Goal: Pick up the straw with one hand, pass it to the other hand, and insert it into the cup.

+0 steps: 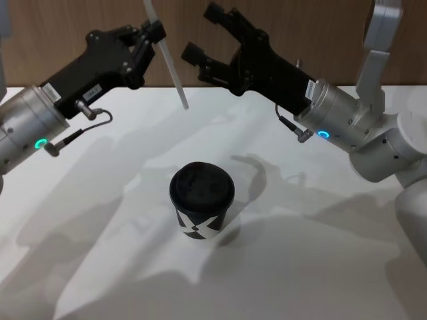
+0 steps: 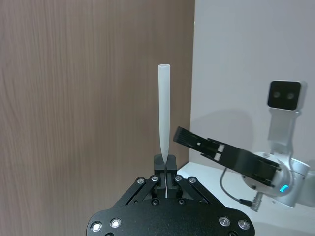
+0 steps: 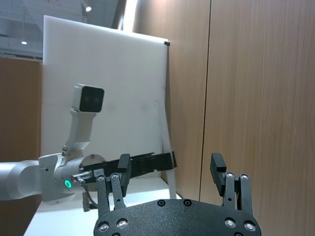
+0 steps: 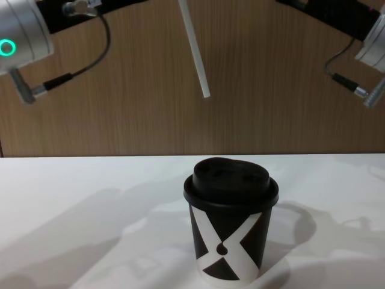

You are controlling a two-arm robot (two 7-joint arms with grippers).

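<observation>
While our left hand (image 1: 155, 32) pinches the straw (image 1: 172, 67) and holds it tilted in the air, above and behind the cup (image 1: 201, 200) standing on the table (image 1: 320, 267), our right hand (image 1: 203, 33) hangs just beside it with its fingers spread wide. We judge the thin straw light, smooth and easily crushed, so we would take it gently on the free length below the left hand's grip.

Bright, diffuse light from above: in the head view the table (image 1: 80, 200) carries soft, overlapping grey shadows, with a darker one just beside the cup (image 1: 201, 202). The lid (image 1: 201, 187) is matte, no glare. Ceiling lamps (image 3: 87, 8) show as small bright spots in the right wrist view.
</observation>
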